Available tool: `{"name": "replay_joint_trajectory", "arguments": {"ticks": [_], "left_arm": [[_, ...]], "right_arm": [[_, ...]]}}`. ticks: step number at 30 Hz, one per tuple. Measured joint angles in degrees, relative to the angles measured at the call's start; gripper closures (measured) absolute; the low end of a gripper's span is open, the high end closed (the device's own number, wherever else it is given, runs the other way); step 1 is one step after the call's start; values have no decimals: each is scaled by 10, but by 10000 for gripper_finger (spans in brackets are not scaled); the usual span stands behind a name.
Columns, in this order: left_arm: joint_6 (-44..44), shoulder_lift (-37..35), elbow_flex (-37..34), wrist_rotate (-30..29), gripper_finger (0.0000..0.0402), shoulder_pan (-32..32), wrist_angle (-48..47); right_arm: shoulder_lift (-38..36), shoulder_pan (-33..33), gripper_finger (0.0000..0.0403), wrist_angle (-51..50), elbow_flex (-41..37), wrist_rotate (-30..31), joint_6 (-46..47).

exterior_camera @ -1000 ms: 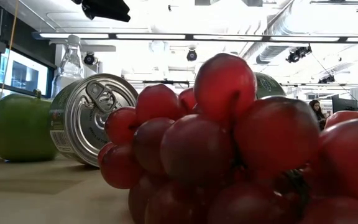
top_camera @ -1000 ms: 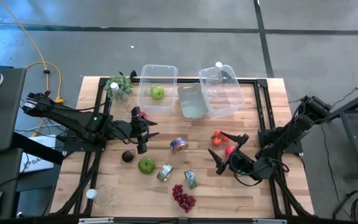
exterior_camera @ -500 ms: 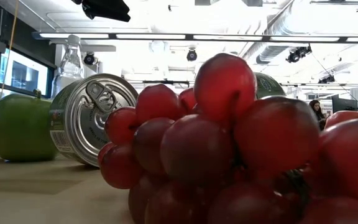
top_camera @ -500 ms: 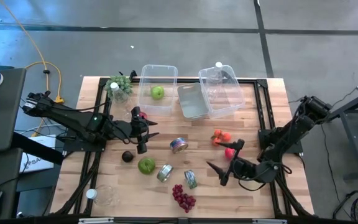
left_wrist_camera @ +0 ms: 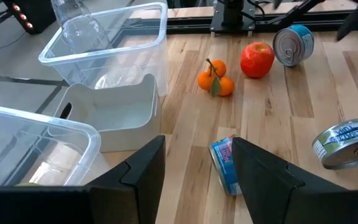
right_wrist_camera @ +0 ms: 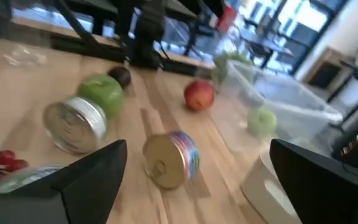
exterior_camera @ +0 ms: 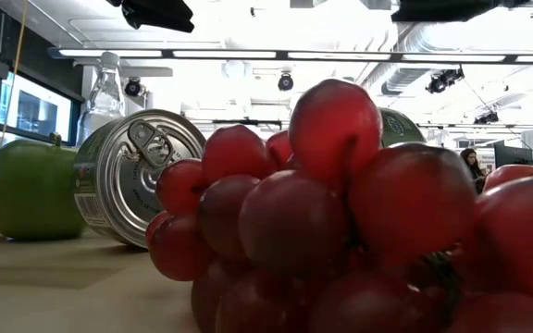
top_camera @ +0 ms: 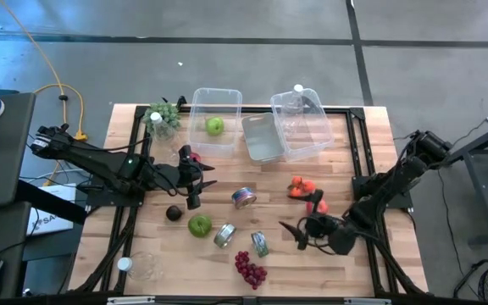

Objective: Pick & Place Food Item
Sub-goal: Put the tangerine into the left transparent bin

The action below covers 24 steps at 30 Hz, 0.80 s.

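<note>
Food lies spread over the wooden table [top_camera: 346, 254]: a green apple [top_camera: 199, 225], a dark avocado [top_camera: 174, 213], red grapes [top_camera: 250, 269], oranges [top_camera: 299, 186], a red apple [top_camera: 316, 205] and four cans [top_camera: 244, 197]. Another red apple [top_camera: 195, 157] lies by my left gripper [top_camera: 202, 182], which hangs open above the table's left middle; its fingers [left_wrist_camera: 142, 168] hold nothing. My right gripper [top_camera: 293, 235] is wide open above the table, near the front, right of a can [top_camera: 260, 244]; its wrist view shows a colourful can [right_wrist_camera: 169, 158] ahead.
Two clear bins [top_camera: 216, 119] [top_camera: 303, 123] and a white tray [top_camera: 263, 138] stand at the far edge; the left bin holds a green apple [top_camera: 215, 126]. A green leafy plant and a bottle lie at the far left. A clear bottle [top_camera: 142, 265] sits front left.
My right gripper has sunk and swung toward the table's near edge and a little left, away from the oranges and red apple, rolling its wrist as it went; it stays wide open. My left gripper has kept still.
</note>
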Motion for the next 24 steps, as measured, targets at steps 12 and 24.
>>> {"name": "replay_joint_trajectory", "arguments": {"ticks": [12, 24], "left_arm": [[1, 0, 0, 0, 224, 0, 0], [2, 0, 0, 0, 224, 12, 0]], "right_arm": [[0, -87, 18, -258, 0, -55, 349], [-18, -173, 18, -459, 0, -197, 565]]}}
